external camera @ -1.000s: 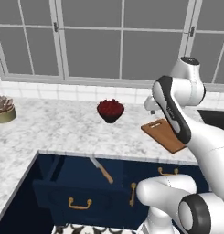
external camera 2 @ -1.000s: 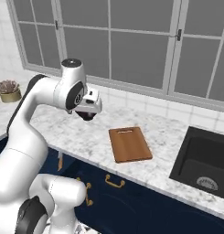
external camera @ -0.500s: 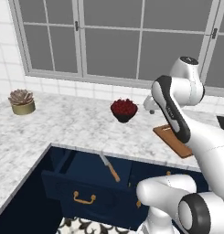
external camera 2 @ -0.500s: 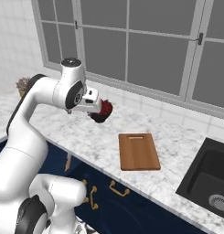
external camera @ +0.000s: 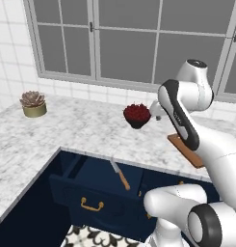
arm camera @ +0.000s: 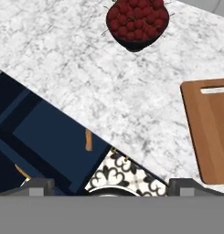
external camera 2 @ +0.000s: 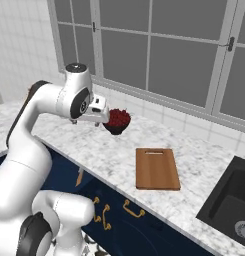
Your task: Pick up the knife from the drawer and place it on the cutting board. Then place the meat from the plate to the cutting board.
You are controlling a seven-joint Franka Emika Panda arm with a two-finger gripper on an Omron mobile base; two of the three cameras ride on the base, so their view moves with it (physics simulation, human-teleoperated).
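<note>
**A:** Going left to right in the left base view: a potted succulent (external camera: 32, 103) sits far left on the marble counter (external camera: 66, 130), then the drawer (external camera: 98, 193) hangs pulled open below the counter edge, gold handle on its front. The knife (external camera: 120, 176) lies inside it, blade pointing toward the back, tan handle toward the front. Can anyone see the whole thing from the hand camera?

**B:** Nope. In the hand view only a bit of the tan handle pokes out past the counter's edge; the blade is tucked under the marble. The right base view is no better (just a sliver of handle beside the robot's own body).

**A:** Further right there's the dark bowl of red pieces (external camera: 137, 115), then the cutting board (external camera: 187, 150), mostly covered by the arm in that view.

**B:** The right base view shows the cutting board in full, lying flat with its slot end toward the window and nothing on it. The hand view cuts it off at the right edge.

**A:** And the gripper (arm camera: 109, 183)?

**B:** Its two dark fingertips sit at the bottom corners of the hand view, spread wide apart with nothing between them. It hangs above the counter near the bowl, well away from the knife. In the base views the fingers themselves are hard to make out.
</note>
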